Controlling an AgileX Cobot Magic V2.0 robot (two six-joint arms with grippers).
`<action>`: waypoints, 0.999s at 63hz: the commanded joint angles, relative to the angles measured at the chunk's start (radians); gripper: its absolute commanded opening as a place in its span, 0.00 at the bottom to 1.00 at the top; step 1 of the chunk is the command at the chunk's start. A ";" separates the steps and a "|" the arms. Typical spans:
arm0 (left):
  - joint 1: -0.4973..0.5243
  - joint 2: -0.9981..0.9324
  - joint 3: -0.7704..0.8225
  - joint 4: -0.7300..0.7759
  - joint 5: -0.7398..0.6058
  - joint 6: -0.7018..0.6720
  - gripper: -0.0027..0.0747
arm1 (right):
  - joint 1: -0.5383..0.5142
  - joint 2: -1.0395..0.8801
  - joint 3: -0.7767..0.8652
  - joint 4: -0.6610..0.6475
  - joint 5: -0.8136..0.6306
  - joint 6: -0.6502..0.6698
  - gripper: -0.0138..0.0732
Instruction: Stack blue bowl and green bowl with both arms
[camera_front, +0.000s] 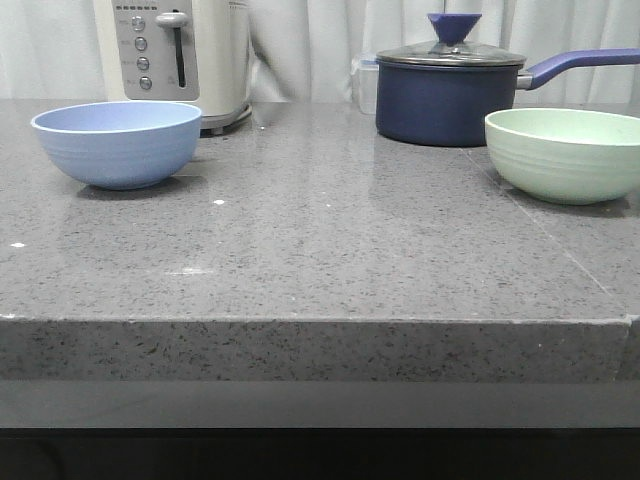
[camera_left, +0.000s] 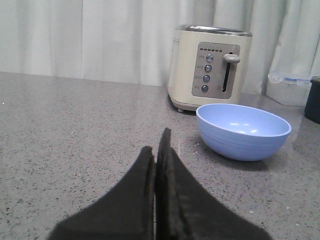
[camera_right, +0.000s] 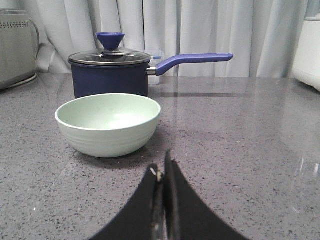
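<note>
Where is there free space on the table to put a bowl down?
The wide middle of the table, between the blue bowl and green bowl, is bare to the front edge. The back is crowded: toaster behind blue, saucepan behind green.

1. Blue bowl (camera_front: 117, 144): pale periwinkle, faint ridges.
2. Green bowl (camera_front: 565, 153): pale mint, lighter inside.
3. Saucepan (camera_front: 450, 98): dark navy, brighter blue knob and handle.
4. Toaster (camera_front: 175, 55): cream, grey panel.
5. Countertop (camera_front: 330, 250): speckled grey.
6. Both grippers (camera_left: 159, 150) (camera_right: 162, 170): black.
</note>
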 joint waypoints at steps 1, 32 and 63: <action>-0.002 -0.016 0.003 -0.005 -0.076 -0.006 0.01 | 0.000 -0.020 -0.016 -0.009 -0.086 -0.002 0.09; -0.002 -0.016 0.003 -0.005 -0.076 -0.006 0.01 | 0.000 -0.020 -0.016 -0.009 -0.086 -0.002 0.09; -0.002 -0.012 -0.177 -0.005 -0.084 -0.006 0.01 | 0.000 -0.016 -0.189 -0.009 0.113 -0.002 0.09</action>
